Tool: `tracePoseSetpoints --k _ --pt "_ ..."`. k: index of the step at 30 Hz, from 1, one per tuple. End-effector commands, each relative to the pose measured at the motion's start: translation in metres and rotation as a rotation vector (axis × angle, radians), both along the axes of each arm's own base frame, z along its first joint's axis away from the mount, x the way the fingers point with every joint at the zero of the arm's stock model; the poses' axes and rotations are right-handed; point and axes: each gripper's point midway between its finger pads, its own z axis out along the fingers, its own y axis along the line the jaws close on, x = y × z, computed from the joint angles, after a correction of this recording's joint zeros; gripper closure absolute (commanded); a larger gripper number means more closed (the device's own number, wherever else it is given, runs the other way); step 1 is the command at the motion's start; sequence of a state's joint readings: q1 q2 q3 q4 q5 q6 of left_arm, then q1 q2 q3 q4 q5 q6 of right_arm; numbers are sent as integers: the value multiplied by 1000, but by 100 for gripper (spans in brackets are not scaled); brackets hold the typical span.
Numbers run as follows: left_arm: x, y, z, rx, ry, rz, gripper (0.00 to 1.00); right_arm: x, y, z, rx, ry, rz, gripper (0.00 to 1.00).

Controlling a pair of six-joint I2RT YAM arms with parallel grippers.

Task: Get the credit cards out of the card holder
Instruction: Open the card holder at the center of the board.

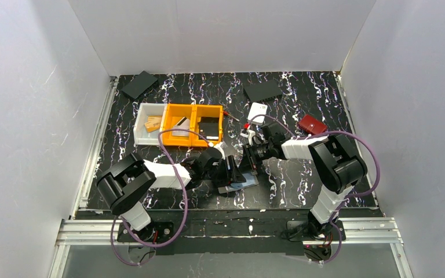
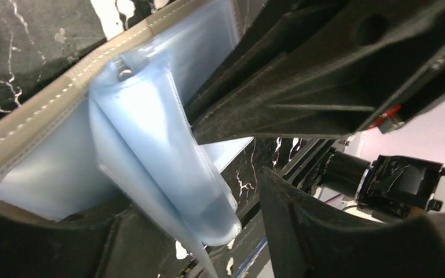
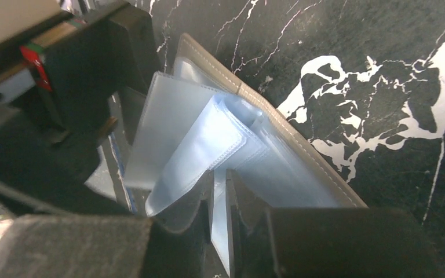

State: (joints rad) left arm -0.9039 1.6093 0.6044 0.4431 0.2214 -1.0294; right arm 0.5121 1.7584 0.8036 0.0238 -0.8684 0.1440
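The card holder (image 1: 240,183) lies open on the table between both arms. Its taupe stitched edge (image 3: 301,145) and pale blue inner sleeves (image 2: 150,133) fan upward. My right gripper (image 3: 218,174) is slightly open at one thin pale leaf (image 3: 221,231) that stands up from the holder; I cannot tell whether it is a sleeve or one of the credit cards. My left gripper (image 2: 197,202) is open, its fingers (image 2: 324,231) on either side of a hanging blue sleeve without pinching it. In the top view the left gripper (image 1: 230,171) and right gripper (image 1: 249,159) meet over the holder.
Two orange bins (image 1: 197,123) and a white bin (image 1: 149,130) stand behind the left arm. A small white case (image 1: 257,111) and a red wallet (image 1: 312,124) lie at the back right. Flat black pads (image 1: 139,84) (image 1: 263,90) lie near the rear wall.
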Motion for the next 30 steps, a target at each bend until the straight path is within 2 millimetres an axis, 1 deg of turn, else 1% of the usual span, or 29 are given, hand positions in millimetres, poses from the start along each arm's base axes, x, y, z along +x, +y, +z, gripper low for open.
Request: tracePoseSetpoints --k 1,4,5,8,10,12,16,18,21,27,30 --pt "-31 52 -72 289 149 10 55 4 6 12 90 56 -33 78" --pt "-30 61 -76 336 145 24 68 10 1 15 102 58 -52 78" --pt "-31 64 -77 348 146 28 71 12 -1 16 98 48 -55 78" --pt "-30 71 -78 357 154 53 77 19 -8 14 36 -34 -38 77" --pt "-30 78 -78 355 161 80 78 22 -17 12 -37 -101 -24 74" --pt "-29 81 -76 347 164 94 77 24 -25 11 -76 -156 -14 72" --pt "-29 83 -74 327 184 96 76 34 -37 8 -157 -247 -34 74" --pt "-29 83 -73 322 187 99 71 37 -40 10 -174 -279 -39 74" --pt "-30 80 -73 313 196 94 66 33 -39 7 -180 -274 -26 74" --pt "-29 76 -70 284 194 96 58 21 -30 -2 -168 -210 13 73" --pt "-29 75 -69 273 196 94 56 19 -27 0 -141 -194 26 74"
